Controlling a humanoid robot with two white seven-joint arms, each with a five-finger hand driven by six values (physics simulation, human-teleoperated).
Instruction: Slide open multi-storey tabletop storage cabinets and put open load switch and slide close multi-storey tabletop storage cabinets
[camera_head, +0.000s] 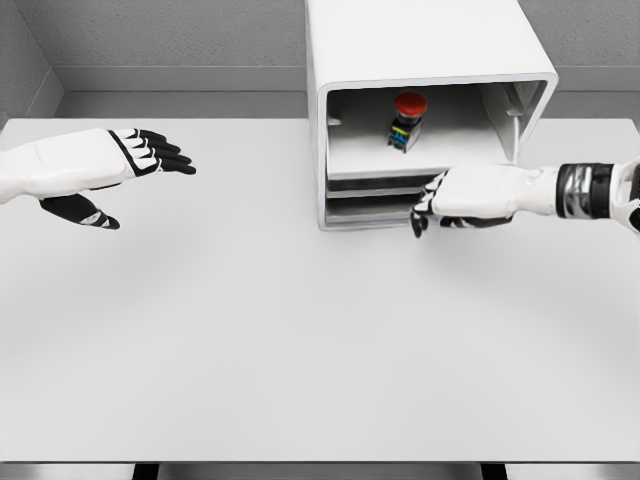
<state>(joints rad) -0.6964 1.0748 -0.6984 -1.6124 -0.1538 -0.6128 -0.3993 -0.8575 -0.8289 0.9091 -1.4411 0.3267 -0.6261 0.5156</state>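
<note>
A white multi-storey cabinet (430, 60) stands at the table's back, right of the middle. Its top compartment is open at the front, and a load switch (407, 120) with a red mushroom button, black body and blue-yellow base stands upright inside on the shelf. Below it are two lower drawer fronts (370, 200). My right hand (428, 207) reaches in from the right, fingers curled, held against the lower drawer fronts at the cabinet's right side; it holds nothing. At the far left my left hand (150, 165) hovers over the table, fingers spread, thumb down.
The white table (300, 340) spreads wide in front of the cabinet. A grey wall runs behind it, with a side wall at the far left. The table's front edge lies near the picture's bottom.
</note>
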